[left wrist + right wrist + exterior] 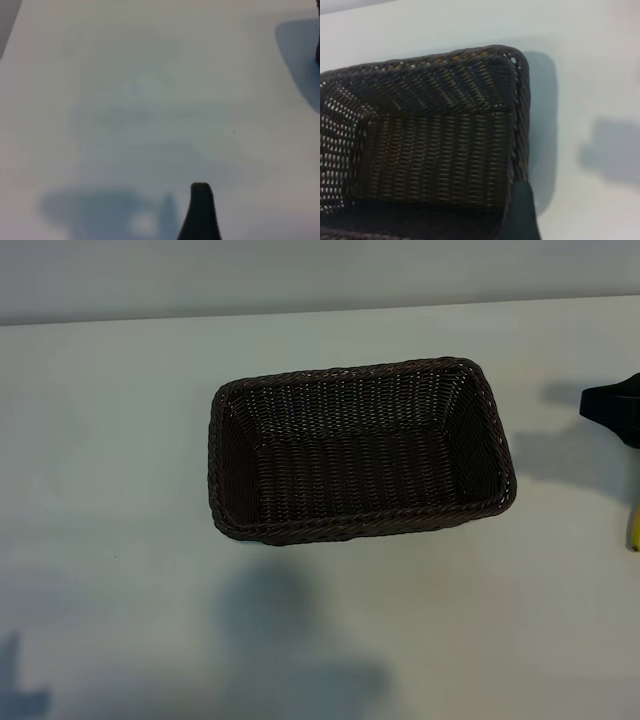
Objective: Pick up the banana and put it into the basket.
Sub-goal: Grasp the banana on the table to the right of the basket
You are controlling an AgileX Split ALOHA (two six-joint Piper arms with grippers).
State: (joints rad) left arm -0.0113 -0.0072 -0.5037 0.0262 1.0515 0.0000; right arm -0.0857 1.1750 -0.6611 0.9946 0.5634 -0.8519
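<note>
The dark brown woven basket (360,450) sits in the middle of the white table and holds nothing. It fills most of the right wrist view, basket (435,145), with one dark finger (522,212) beside its rim. A yellow sliver of the banana (634,525) shows at the exterior view's right edge, mostly cut off. My right gripper (612,410) is a black shape at that same edge, right of the basket and beyond the banana, open with nothing held. In the left wrist view a single finger (200,210) hangs over bare table; the left gripper is open and empty.
The white table (120,540) runs to a far edge (300,312) along the top of the exterior view. Arm shadows fall in front of the basket and at the near left corner.
</note>
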